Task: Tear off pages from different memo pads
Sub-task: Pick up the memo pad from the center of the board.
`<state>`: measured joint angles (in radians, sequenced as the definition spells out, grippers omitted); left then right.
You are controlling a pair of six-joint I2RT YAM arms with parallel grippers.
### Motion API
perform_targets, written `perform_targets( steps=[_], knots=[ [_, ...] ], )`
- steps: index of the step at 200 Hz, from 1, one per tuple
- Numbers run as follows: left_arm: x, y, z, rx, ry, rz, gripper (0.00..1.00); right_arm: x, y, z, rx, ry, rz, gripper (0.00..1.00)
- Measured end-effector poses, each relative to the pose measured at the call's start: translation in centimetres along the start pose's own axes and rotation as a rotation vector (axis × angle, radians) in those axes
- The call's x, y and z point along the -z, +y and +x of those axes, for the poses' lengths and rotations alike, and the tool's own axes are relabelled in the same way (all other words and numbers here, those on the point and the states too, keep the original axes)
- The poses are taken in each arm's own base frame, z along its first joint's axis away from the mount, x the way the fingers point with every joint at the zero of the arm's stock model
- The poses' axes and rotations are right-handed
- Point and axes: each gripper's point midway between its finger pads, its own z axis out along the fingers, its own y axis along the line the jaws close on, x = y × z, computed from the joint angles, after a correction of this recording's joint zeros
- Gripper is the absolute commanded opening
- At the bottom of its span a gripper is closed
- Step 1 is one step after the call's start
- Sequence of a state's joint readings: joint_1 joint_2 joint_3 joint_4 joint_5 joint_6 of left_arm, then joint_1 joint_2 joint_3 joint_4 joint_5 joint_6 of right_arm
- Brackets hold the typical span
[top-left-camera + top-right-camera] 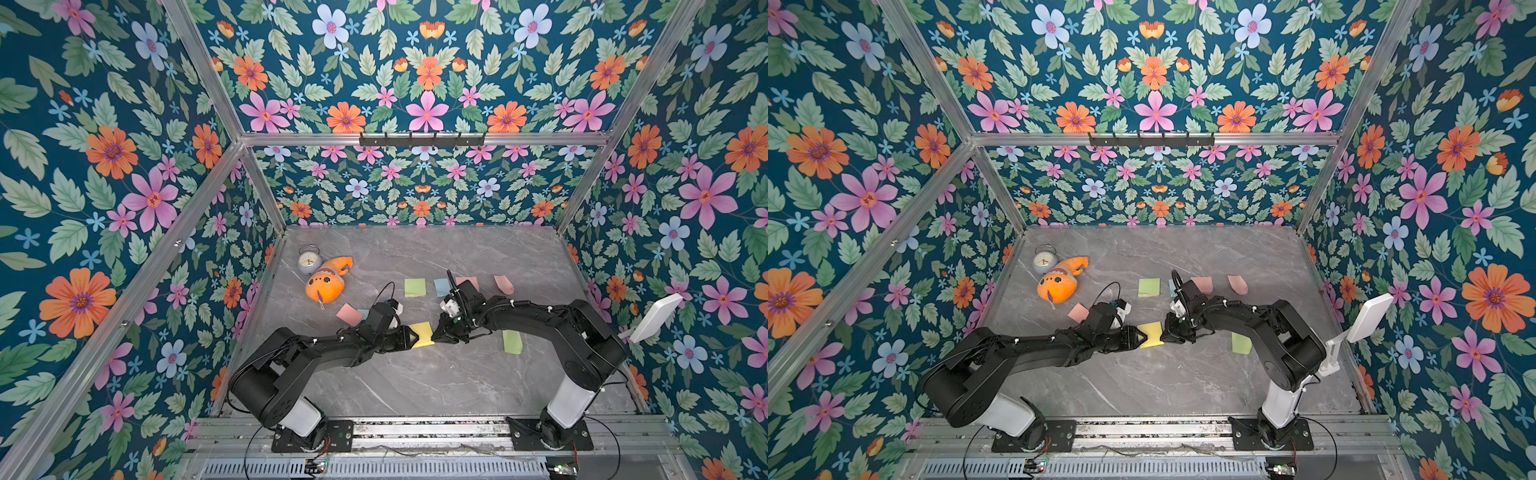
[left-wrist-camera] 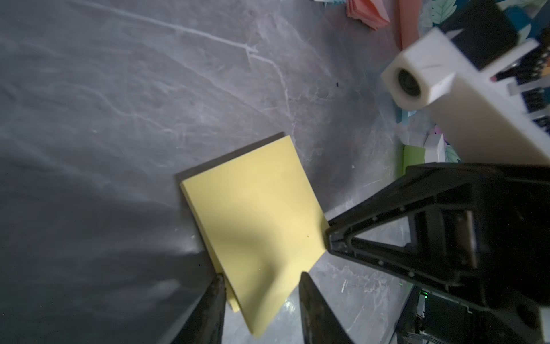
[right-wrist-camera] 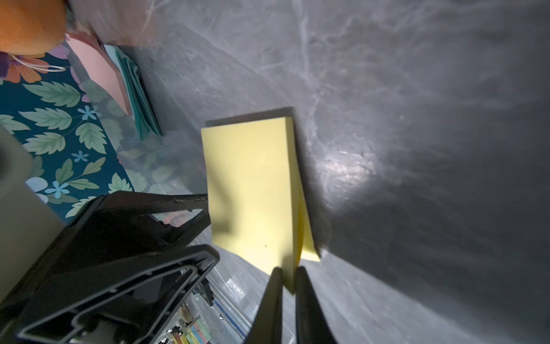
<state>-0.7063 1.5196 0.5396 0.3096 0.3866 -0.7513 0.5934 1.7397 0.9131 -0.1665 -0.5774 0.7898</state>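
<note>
A yellow memo pad (image 1: 422,335) (image 1: 1152,333) lies mid-table between both arms. My left gripper (image 1: 413,336) (image 2: 262,278) has its jaws partly apart around the pad's near corner (image 2: 235,302), with a fingertip (image 2: 218,283) against the pad's edge. My right gripper (image 1: 435,332) (image 3: 287,269) is shut on a corner of the top yellow page (image 3: 253,190). That page is peeled up off the stack (image 3: 308,248). Further back lie a green square (image 1: 414,286), a blue one (image 1: 441,286), a pink one (image 1: 469,281) partly behind the right arm, and a curled salmon page (image 1: 503,284).
A pink square (image 1: 349,313) over a blue one (image 1: 363,312) lies left of the left wrist. A green page (image 1: 512,341) lies under the right arm. An alarm clock (image 1: 309,261) and an orange plush toy (image 1: 326,283) are at the back left. A white panel (image 1: 656,318) stands at the right wall.
</note>
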Motion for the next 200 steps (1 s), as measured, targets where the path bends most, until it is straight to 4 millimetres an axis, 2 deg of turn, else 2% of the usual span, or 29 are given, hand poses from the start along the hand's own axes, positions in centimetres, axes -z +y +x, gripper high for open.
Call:
perform_targets(
  steps=[29, 51, 74, 104, 129, 157, 200],
  knots=[
    [1.1, -0.5, -1.6, -0.010, -0.049, 0.003, 0.57, 0.3, 0.9, -0.4, -0.016, -0.051, -0.072, 0.00],
    [2.6, -0.9, -3.0, -0.016, -0.114, 0.026, 0.64, 0.5, 1.1, -0.3, -0.041, -0.075, -0.108, 0.00],
    [3.6, -1.0, -3.6, -0.018, -0.171, 0.058, 0.69, 0.5, 1.3, -0.5, -0.059, -0.091, -0.136, 0.00],
    [3.1, -0.5, -2.8, 0.037, -0.177, 0.096, 0.70, 0.9, 1.8, -0.4, -0.079, -0.105, -0.181, 0.00],
    [3.2, -1.3, -3.6, 0.076, -0.207, 0.159, 0.74, 2.4, 3.4, -0.2, -0.061, -0.131, -0.259, 0.00],
    [3.8, -1.7, -4.6, 0.109, -0.255, 0.212, 0.75, 3.9, 4.3, 0.6, -0.052, -0.147, -0.308, 0.00],
    [3.2, -1.5, -4.6, 0.173, -0.253, 0.264, 0.75, 5.1, 5.3, 1.4, -0.053, -0.142, -0.379, 0.00]
  ],
)
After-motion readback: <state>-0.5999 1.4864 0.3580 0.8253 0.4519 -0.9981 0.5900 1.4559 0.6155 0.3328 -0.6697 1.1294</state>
